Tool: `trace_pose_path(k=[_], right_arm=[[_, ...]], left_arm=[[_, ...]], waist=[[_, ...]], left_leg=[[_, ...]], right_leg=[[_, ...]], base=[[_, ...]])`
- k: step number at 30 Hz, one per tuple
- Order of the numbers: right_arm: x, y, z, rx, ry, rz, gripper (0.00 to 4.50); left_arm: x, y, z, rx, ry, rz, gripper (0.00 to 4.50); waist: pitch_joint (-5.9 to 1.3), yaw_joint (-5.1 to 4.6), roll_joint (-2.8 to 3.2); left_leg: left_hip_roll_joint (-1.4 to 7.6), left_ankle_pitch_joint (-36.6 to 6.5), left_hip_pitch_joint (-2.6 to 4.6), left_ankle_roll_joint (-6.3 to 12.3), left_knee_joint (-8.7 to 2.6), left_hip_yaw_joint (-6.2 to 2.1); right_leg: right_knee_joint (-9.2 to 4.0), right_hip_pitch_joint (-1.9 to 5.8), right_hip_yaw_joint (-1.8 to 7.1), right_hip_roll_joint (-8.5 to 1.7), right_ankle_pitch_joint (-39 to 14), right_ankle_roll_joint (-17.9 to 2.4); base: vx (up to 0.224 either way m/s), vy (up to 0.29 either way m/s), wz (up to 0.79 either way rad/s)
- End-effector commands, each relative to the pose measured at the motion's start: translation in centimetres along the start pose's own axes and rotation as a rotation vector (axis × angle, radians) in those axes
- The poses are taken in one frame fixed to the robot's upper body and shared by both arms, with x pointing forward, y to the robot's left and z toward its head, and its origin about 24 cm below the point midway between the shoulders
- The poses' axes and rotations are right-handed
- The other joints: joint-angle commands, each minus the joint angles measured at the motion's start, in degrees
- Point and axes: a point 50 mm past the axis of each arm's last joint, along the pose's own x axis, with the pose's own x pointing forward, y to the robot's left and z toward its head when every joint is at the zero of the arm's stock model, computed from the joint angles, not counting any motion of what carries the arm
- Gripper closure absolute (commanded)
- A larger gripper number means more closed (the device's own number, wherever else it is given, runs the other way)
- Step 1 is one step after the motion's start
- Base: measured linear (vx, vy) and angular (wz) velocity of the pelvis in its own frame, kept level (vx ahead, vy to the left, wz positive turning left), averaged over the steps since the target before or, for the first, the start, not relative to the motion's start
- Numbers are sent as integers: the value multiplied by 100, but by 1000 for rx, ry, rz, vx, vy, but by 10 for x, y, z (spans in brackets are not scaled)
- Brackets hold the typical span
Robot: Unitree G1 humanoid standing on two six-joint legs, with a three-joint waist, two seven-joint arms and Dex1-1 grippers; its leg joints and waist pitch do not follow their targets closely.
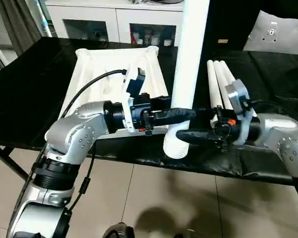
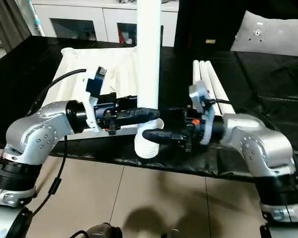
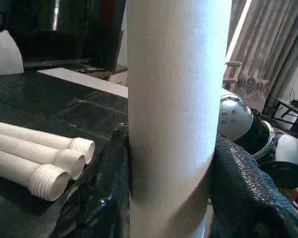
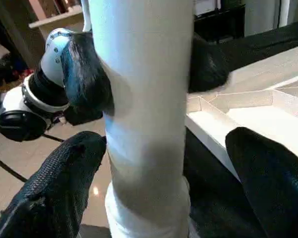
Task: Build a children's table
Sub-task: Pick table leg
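A white table leg stands upright at the worktable's front edge, its threaded end pointing down. My left gripper is shut on this leg from the left, its black fingers pressing both sides. Just below that grip, my right gripper reaches in from the right and stands open around the same leg, with its fingers apart from the tube. The children's table top lies upside down behind my left arm, ribs up. Three more legs lie side by side at the right.
The black-covered worktable carries everything, and its front edge runs just under both grippers. White cabinets stand behind it. A white sheet lies at the back right. Tiled floor shows below.
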Motion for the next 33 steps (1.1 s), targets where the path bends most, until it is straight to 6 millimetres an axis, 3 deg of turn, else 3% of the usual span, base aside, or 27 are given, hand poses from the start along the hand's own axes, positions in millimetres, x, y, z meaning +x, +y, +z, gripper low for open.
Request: trace_pose_path(k=[1,3,4,13,24,33], right_arm=[[7,2,4,-37,8,14,27],[10,-1,3,-43,11,-9,27],[10,-1,3,-44,12,-10,52],[16,-2,0,-37,15,0,110],[18,-5,-3,-21,25,-4,221],[17,-6,-4,-23,30,-3,257]], left_arm=[[4,0,5,43,15,-6,257],[6,1,4,50,21,0,257],[6,1,3,51,21,0,257],[11,4,0,106,52,35,257],[12,3,0,126,45,42,257],[14,3,-2,128,53,32,257]], waist=[[-473,17,-133],[-474,17,-127],[-477,14,-128],[-485,22,-144],[-477,13,-150],[-473,14,-143]], left_leg=[[480,-1238,175,165,-396,-216],[483,-1239,176,150,-401,-220],[484,-1244,179,144,-403,-219],[483,-1156,171,207,-391,-210],[488,-1228,180,167,-396,-213],[487,-1236,176,167,-399,-214]], right_leg=[[-575,236,313,-566,-2023,-1047],[-572,229,313,-568,-2030,-1039],[-572,230,312,-564,-2020,-1037],[-559,243,316,-570,-1856,-1063],[-566,233,312,-572,-1968,-1049],[-567,235,317,-573,-1938,-1053]], base=[[0,0,0],[0,0,0],[0,0,0],[0,0,0],[0,0,0],[0,0,0]])
